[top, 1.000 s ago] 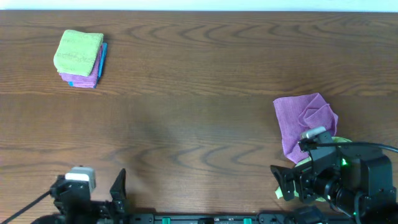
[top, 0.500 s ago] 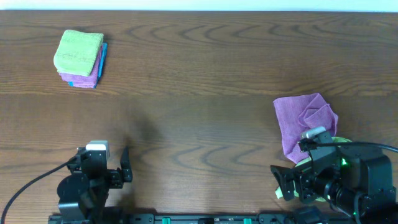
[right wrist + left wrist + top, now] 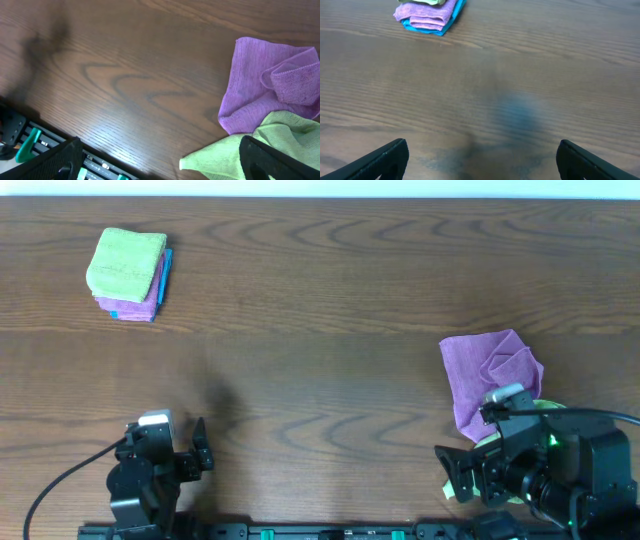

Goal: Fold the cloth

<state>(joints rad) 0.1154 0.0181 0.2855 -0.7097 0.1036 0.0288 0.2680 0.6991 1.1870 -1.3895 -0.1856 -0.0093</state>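
Observation:
A crumpled purple cloth (image 3: 490, 375) lies at the table's right side; it also shows in the right wrist view (image 3: 265, 95). A light green cloth (image 3: 225, 155) lies partly under it, toward the front edge, mostly hidden by the right arm in the overhead view. My right gripper (image 3: 160, 160) is open and empty, high at the front right, over the green cloth. My left gripper (image 3: 480, 160) is open and empty over bare table at the front left; it also shows in the overhead view (image 3: 200, 448).
A stack of folded cloths (image 3: 128, 275), green on purple on blue, sits at the far left; its purple and blue layers show in the left wrist view (image 3: 430, 15). The table's front rail (image 3: 45, 150) with green clips runs below the right gripper.
My left arm has come down and moved a little forward over the table. The right arm and both cloths have not moved.

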